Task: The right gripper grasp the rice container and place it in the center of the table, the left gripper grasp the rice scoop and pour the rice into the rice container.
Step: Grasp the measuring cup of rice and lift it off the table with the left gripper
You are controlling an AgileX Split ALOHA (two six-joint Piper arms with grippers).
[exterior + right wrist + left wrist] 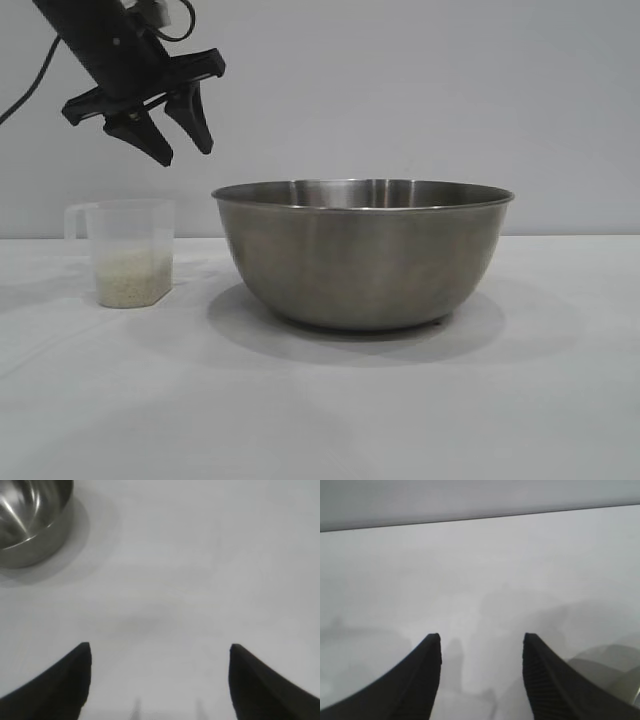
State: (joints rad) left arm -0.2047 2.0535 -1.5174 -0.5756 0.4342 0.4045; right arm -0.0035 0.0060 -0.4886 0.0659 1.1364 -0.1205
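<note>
Hovering spread and empty at upper left, the left end effector point(180, 142) is lining up over the scoop point(130, 252) beside the centred bowl point(362, 252), while the right end effector point(160, 672) is hanging spread over bare surface point(200, 580).

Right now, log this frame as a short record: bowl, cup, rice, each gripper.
rice container: upright mid-table, nothing gripping it
rice scoop: upright beside the bowl, apart from it
rice: in the scoop's lower part
left gripper: open, empty, above the scoop
right gripper: open, empty, away from the bowl
</note>
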